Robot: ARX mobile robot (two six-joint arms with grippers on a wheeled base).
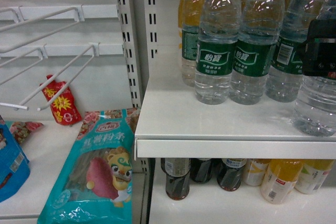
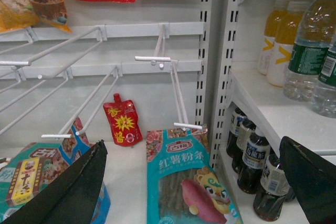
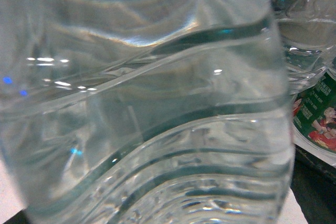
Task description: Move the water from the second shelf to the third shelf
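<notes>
The water bottle (image 1: 315,103) I am handling is clear and ribbed, and stands nearer the white shelf's (image 1: 173,119) front than its row. My right gripper (image 1: 321,51) is shut on it above label height, at the right edge of the head view. In the right wrist view this bottle (image 3: 157,103) fills the frame between the jaws, and a dark finger (image 3: 315,187) shows at its right side. More green-labelled water bottles (image 1: 218,40) stand behind in a row. My left gripper (image 2: 194,182) hangs open and empty over the lower left shelf.
Yellow drink bottles (image 1: 189,3) stand behind the water. Dark bottles (image 1: 177,179) and yellow ones (image 1: 281,182) fill the shelf below. On the left bay are wire hooks (image 1: 52,61), a red pouch (image 1: 62,103) and a teal noodle packet (image 1: 97,171). A slotted upright (image 1: 128,40) divides the bays.
</notes>
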